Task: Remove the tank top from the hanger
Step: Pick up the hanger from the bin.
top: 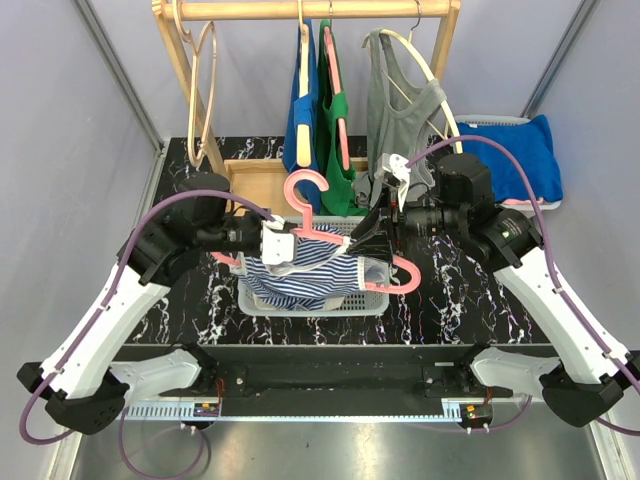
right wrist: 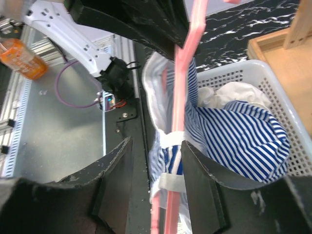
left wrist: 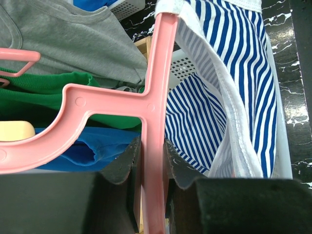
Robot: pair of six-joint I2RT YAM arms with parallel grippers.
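My left claw (left wrist: 152, 163) is clamped tight on one arm of the pink plastic hanger (left wrist: 97, 105); my right claw (right wrist: 158, 146) is half open with nothing in it, its fingers (right wrist: 117, 170) either side of the hanger's other arm, where a white strap (right wrist: 170, 139) wraps it. The blue-and-white striped tank top (top: 300, 275) hangs from that hanger, sagging into the white plastic basket (top: 310, 308) below.

What worries me: if I pinch hanger and strap together, pulling would drag the hanger instead of freeing the cloth; a hard tug could twist the smooth plastic in my left grip; the strap could catch on the arm's rounded end.

The black marbled tabletop (top: 470, 300) has room to my right; behind, the wooden clothes rack (top: 300, 10) with its grey garment (top: 400, 110) stands near, so a wide backward sweep might snag it.
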